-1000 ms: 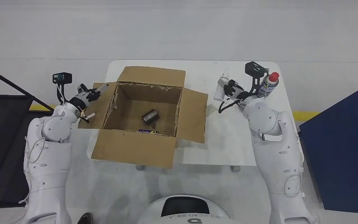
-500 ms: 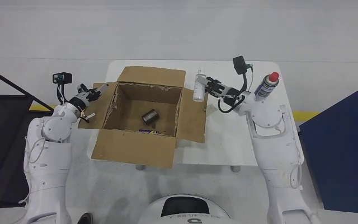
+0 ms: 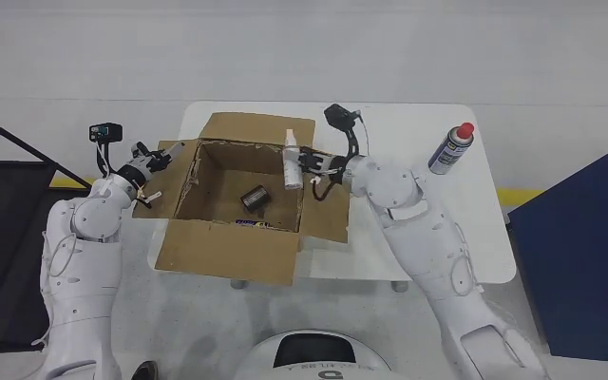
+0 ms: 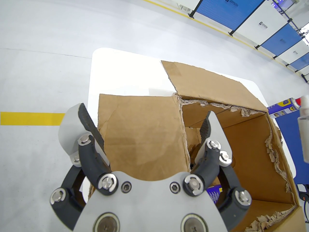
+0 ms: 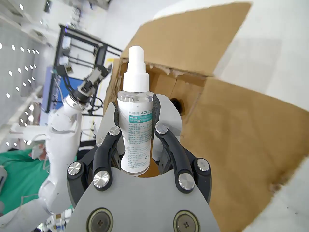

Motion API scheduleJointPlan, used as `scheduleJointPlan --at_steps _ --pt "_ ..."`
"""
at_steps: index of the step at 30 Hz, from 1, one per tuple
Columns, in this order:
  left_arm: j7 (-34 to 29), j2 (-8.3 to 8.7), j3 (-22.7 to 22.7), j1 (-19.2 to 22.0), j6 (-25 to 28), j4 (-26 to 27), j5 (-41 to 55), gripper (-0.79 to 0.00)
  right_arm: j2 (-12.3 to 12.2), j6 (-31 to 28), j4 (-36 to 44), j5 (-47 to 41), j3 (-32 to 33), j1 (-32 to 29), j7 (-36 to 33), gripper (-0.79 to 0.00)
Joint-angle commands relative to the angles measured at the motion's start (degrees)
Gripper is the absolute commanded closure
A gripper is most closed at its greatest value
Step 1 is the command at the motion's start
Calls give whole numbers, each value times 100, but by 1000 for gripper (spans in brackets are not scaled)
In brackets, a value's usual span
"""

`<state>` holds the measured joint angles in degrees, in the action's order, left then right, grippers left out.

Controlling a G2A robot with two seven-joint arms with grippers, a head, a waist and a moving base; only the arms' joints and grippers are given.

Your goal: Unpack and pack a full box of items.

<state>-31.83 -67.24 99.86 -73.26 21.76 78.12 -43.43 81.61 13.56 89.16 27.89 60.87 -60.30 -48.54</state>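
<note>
Right gripper (image 5: 136, 112) clamps the bottle (image 3: 291, 163) over the box (image 3: 256, 128) opening, just inside its right wall, so the drop looks straight down; left gripper (image 4: 144, 112) stands wide beside the box's left flap (image 4: 140, 134).

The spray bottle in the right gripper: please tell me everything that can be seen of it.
The spray bottle is small and clear, seemingly plastic, with a white spray head and a white label with a teal band. The right gripper is shut on its labelled body. It is held about level above the open cardboard box, near the wall beside that arm.
</note>
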Motion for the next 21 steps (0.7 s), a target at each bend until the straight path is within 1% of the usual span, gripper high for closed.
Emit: scheduleJointPlan --at_steps 1,4,8,9,12,13,18,21 --pt "0 0 0 0 0 0 0 -785 57 140 -182 106 -409 204 -62 0" --pt "0 0 0 0 0 0 0 -785 135 401 -405 158 -753 407 -95 0" --pt "0 0 0 0 0 0 0 -785 202 809 -565 311 -992 582 -14 0" --pt "0 0 0 0 0 0 0 -785 215 919 -595 360 -1040 611 6 -40" --pt "0 0 0 0 0 0 0 -785 248 1160 -690 464 -1171 705 -51 -222" --pt "0 0 0 0 0 0 0 -785 260 1218 -752 488 -1219 740 -100 -252" --pt "0 0 0 0 0 0 0 -785 357 1714 -1183 767 -1516 1013 -129 -292" --pt "0 0 0 0 0 0 0 -785 418 1783 -1286 681 -1608 1108 -132 -336"
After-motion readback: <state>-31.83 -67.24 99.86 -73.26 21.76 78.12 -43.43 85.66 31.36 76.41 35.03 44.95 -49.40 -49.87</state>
